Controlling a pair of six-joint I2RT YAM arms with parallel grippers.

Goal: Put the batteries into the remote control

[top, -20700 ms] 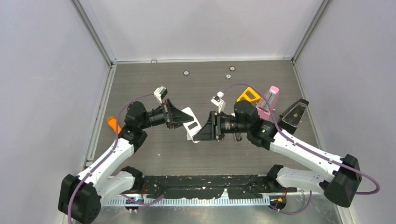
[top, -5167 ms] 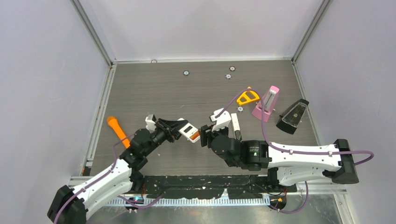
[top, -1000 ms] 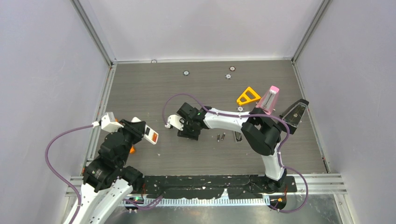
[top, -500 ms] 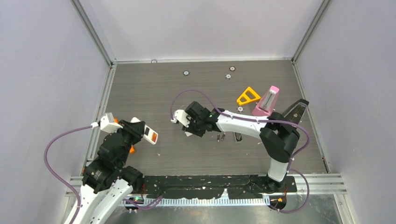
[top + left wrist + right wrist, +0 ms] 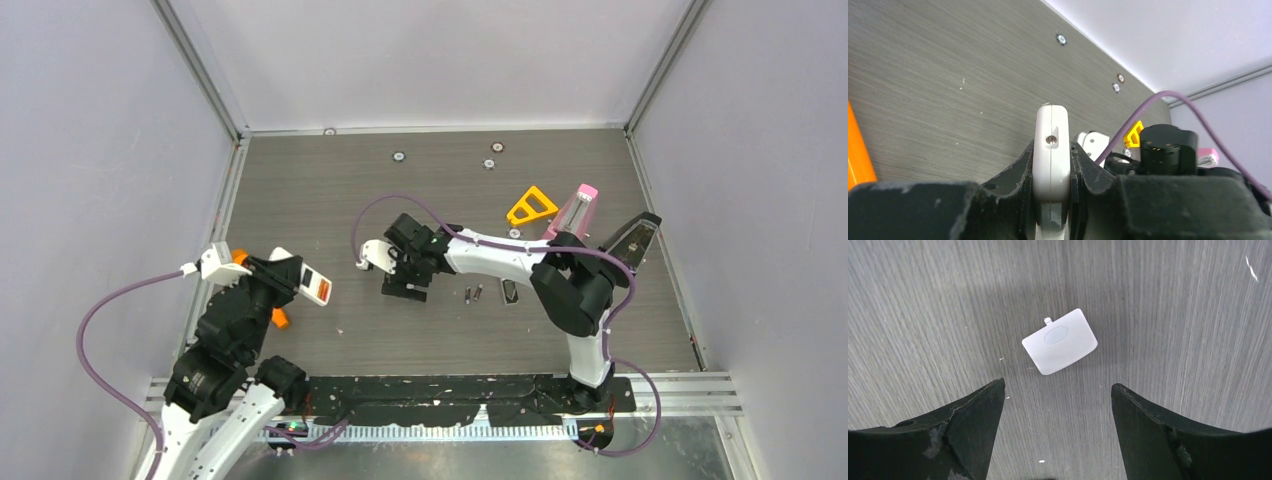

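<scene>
Grey wood-grain tabletop (image 5: 330, 190), plain grey walls. Right gripper (image 5: 1058, 386) has just sprung wide and now grips nothing. Small white plastic battery cover (image 5: 1060, 341) lies flat on the table below it, untouched. Left gripper (image 5: 1052, 167) stays clamped on the slim white plastic remote control (image 5: 1051, 130), held up at left. Tiny dark cylindrical batteries (image 5: 473, 294) lie loose near the right gripper. Cover looks set aside, and its pickup is likely next.

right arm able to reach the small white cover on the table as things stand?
Probably yes: the right gripper hangs open above the white cover, which lies flat on bare table, with nothing between.
</scene>
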